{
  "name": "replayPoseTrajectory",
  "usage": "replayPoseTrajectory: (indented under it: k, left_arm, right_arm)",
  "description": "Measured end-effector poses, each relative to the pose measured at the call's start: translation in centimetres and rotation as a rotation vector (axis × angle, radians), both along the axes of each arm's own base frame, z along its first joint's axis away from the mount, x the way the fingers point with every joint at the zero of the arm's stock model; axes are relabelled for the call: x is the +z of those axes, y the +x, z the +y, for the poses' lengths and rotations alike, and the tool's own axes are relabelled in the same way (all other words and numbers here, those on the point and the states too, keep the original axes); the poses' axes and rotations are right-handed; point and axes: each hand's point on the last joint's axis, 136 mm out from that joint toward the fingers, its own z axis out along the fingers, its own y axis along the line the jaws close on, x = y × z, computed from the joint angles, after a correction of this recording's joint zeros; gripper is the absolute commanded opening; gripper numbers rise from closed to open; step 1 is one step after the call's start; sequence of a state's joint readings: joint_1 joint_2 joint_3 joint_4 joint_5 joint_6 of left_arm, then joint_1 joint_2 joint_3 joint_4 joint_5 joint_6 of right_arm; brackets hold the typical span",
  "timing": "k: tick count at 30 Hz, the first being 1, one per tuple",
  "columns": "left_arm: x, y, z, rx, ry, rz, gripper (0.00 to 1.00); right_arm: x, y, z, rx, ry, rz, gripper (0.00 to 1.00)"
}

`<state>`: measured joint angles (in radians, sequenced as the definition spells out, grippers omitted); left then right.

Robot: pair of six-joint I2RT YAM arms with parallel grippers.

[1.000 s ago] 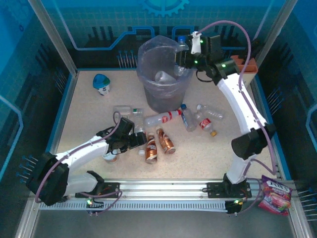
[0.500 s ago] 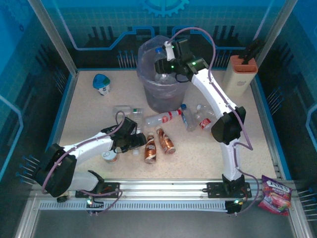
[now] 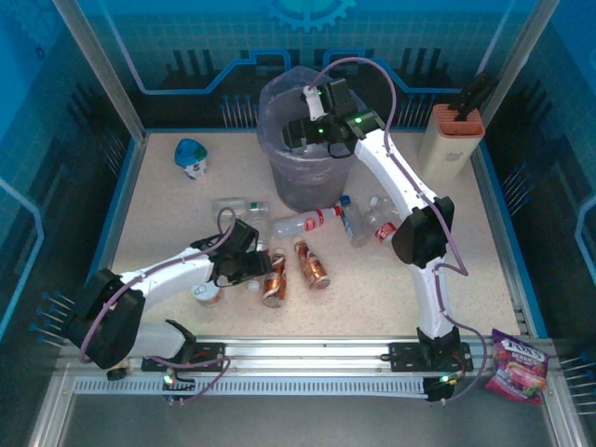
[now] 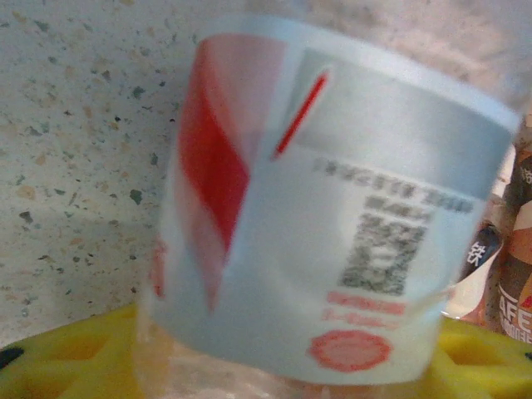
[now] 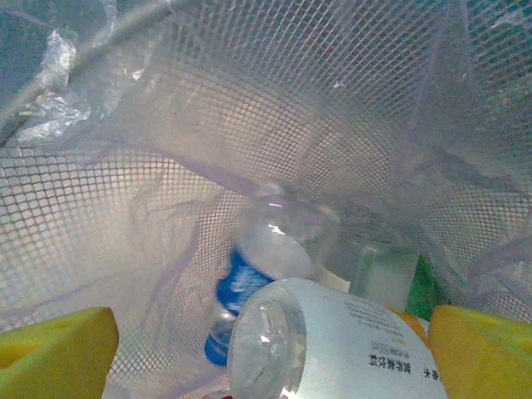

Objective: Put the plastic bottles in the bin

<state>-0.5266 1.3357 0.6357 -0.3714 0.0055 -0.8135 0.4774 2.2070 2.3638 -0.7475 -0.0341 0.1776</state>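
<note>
Stretched from the near right to the far middle of the counter (image 3: pixel 168 214), with the right end effector (image 3: pixel 300 130) poised above the mouth of the bin (image 3: pixel 279 191), a tall grey bucket lined with a translucent bag. Through the right wrist camera, looking down past mesh wall and crinkled liner: yellow pads (image 5: pixel 50 349) spread wide, a white-labelled bottle (image 5: pixel 349 341) between them, close against the right-hand pad but clear of the left-hand one, so open rather than clamped. Lower in the bin, a blurred blue-labelled bottle (image 5: pixel 249 274). On the near left, low over the counter, the left end effector (image 3: pixel 253 270) among the scattered bottles. Through the left wrist camera, a clear red-labelled bottle (image 4: pixel 332 233) hard up to the lens, between the yellow tips at the bottom edge; cannot tell whether pressed or merely straddled. Just right of that end effector, a copper-brown bottle (image 3: pixel 273 281) tilted on the counter, and a second copper-brown bottle (image 3: pixel 313 267) close by. Farther back, in front of the bin, a long clear bottle with a red band (image 3: pixel 303 222), more clear bottles (image 3: pixel 386 223) to its right and another clear bottle (image 3: pixel 237 207) to its left. Elsewhere: a small white object with a blue top (image 3: pixel 191 158) far left, a beige block with an orange top (image 3: pixel 449 140) far right, a snack bag (image 3: pixel 517 368) by the rail at the near right.
</note>
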Motion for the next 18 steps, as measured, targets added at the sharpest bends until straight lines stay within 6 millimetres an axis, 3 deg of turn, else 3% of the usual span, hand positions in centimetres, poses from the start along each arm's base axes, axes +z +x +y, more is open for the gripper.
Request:
replayPoseTrajectory:
  k: [7, 13, 18]
  left_arm:
    - [0.0, 0.1, 0.2, 0.003, 0.01, -0.002, 0.51]
    - [0.1, 0.0, 0.2, 0.003, 0.016, 0.004, 0.47]
    - [1.1, -0.5, 0.7, 0.0, 0.024, -0.001, 0.43]
  right_arm:
    - [2.3, -0.6, -0.3, 0.002, 0.017, -0.038, 0.97]
    - [8.1, -2.8, -1.3, 0.006, 0.074, -0.13, 0.97]
    - [12.2, -6.6, -2.8, 0.018, 0.168, -0.171, 0.96]
